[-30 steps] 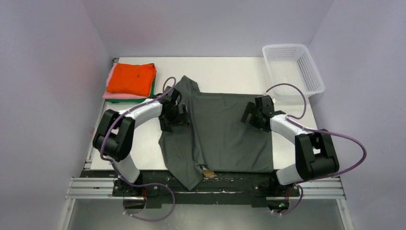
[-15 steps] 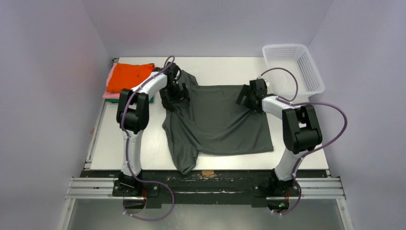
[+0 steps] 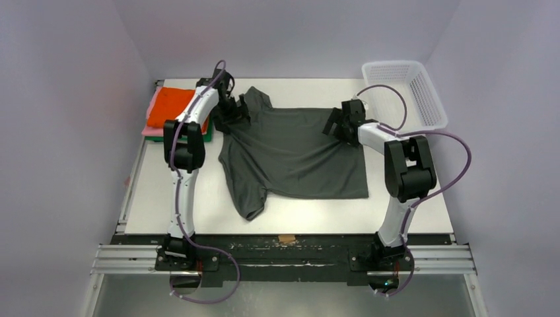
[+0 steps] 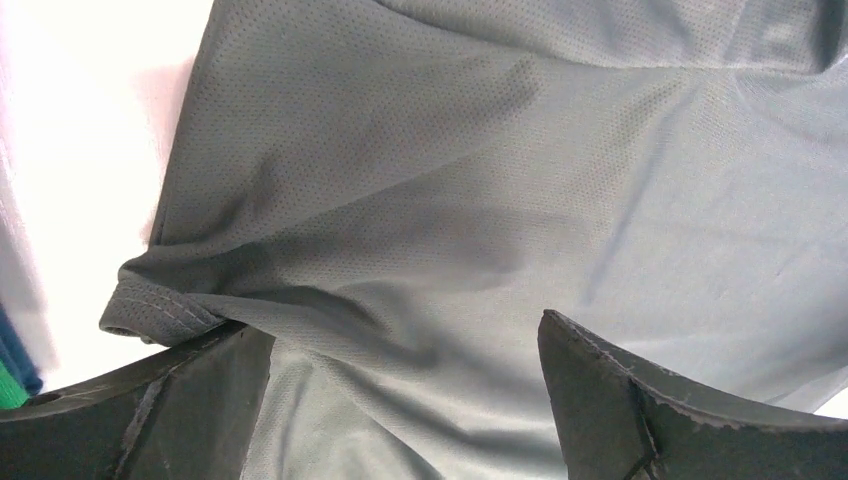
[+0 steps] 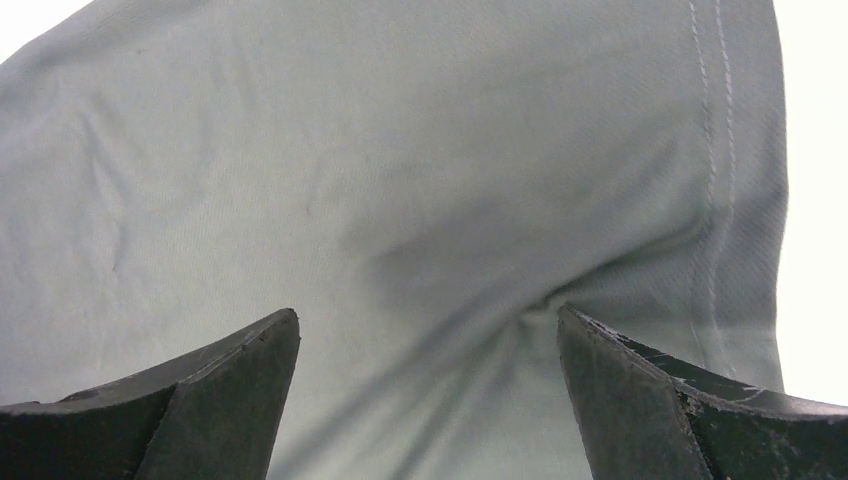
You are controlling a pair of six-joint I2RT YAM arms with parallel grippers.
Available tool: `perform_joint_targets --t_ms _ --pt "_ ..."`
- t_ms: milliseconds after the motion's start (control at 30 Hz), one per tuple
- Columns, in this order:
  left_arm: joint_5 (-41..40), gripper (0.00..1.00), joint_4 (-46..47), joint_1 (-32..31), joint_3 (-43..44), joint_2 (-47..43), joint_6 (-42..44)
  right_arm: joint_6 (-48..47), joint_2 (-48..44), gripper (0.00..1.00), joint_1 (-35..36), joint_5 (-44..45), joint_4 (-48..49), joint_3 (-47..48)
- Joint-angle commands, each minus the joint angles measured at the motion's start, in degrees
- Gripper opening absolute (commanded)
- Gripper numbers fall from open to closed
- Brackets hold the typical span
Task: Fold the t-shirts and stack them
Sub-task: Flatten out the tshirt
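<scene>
From the top camera I have the dark grey t-shirt spread flat on the tabletop. Its neck-to-hem axis runs from my left hand across to my right hand. The left hand sits over the far shoulder and sleeve corner, the right hand over the far hem corner. The bulk of the cloth lies between the two hands and back toward the arm bases. The folded stack, orange on top, is just outboard of the left hand, so that arm is the nearer one to it. The white mesh basket stands beyond the right hand, apart from the shirt.

On the left wrist camera the fingers are spread as wide as they go. Grey mesh cloth passes under the gap and the sleeve cuff lies beside the left finger. Nothing is pinched.

On the right wrist camera the fingers are just as wide. The shirt is rumpled between them, with the hem stitching ahead and to the right. Nothing is gripped here either.

I judge the next move is each hand going back, still open, toward the shirt's near edge, leaving the far edge where it lies
</scene>
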Motion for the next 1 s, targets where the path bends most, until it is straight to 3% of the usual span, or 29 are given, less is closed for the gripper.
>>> perform_joint_targets --t_ms 0,267,367,500,733,967 --pt "1.7 1.00 3.0 -0.4 -5.9 -11.4 2.6 -1.0 -9.6 0.99 -0.2 0.8 -3.4 -1.6" --pt "2.0 1.00 20.4 -4.5 -44.1 -42.7 -2.4 -0.2 -27.5 0.99 -0.1 -1.0 -3.2 -18.9" --pt "2.3 1.00 25.9 -8.3 -58.2 -48.9 -6.4 1.2 -31.1 0.99 0.2 -6.9 0.6 -25.9" --pt "3.3 1.00 32.4 -12.8 -70.5 -52.7 -10.5 2.3 -34.0 0.99 0.4 -7.2 2.2 -31.7" --pt "1.0 1.00 35.5 -13.1 -79.8 -50.5 -12.5 5.7 -35.2 0.99 0.3 -6.7 3.1 -37.8" --pt "-9.8 1.00 25.5 -12.0 -81.0 -53.3 -11.7 9.7 -35.5 0.99 0.1 -1.5 -0.8 -41.5"
